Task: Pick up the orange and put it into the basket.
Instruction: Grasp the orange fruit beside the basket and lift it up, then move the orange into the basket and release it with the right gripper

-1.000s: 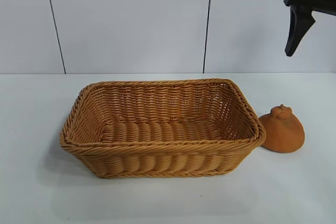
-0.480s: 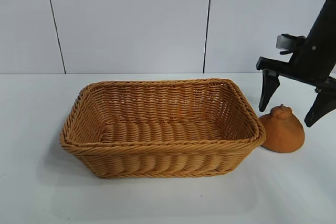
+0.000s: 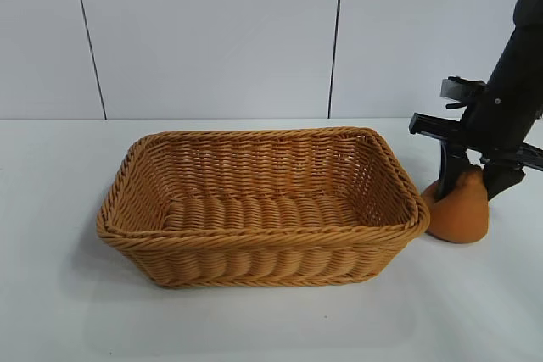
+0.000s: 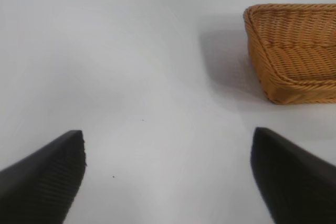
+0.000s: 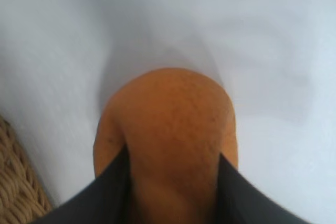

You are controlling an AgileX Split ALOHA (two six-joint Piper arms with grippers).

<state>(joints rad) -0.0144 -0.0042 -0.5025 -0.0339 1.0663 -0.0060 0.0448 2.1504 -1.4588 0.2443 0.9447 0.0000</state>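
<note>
White table (image 3: 254,328) up front, pale panelled wall (image 3: 212,40) behind w/ two dark seams. Nearest me on the exterior cam is bare tabletop, then the basket (image 3: 254,256) sitting flat around centre, long side facing the cam, nothing in it that I can see. At its 3 o'clock, touching or v. nearly touching the rim corner, is the orange (image 3: 460,214), resting on the table. My right gripper (image 3: 475,186) is down over it from 12 o'clock, one finger each side of the knobby top; right wrist cam shows the orange (image 5: 173,145) wedged between both dark fingers (image 5: 105,198), contact on both flanks, so I read it as clamped on the fruit, not lifted yet. Grabbing high on the narrow crown makes sense: the base is wider, and coming in low on the basket side would foul the wicker (image 5: 16,192). Next I'd guess straight up first to clear the rim, then across toward 9 o'clock and drop. Risk: rough tapering skin could let it squirt downward out of the pinch. Left gripper (image 4: 168,177) parked off to the side, fingers spread wide over bare table, basket corner (image 4: 294,51) far off in its view, holding nothing.
</note>
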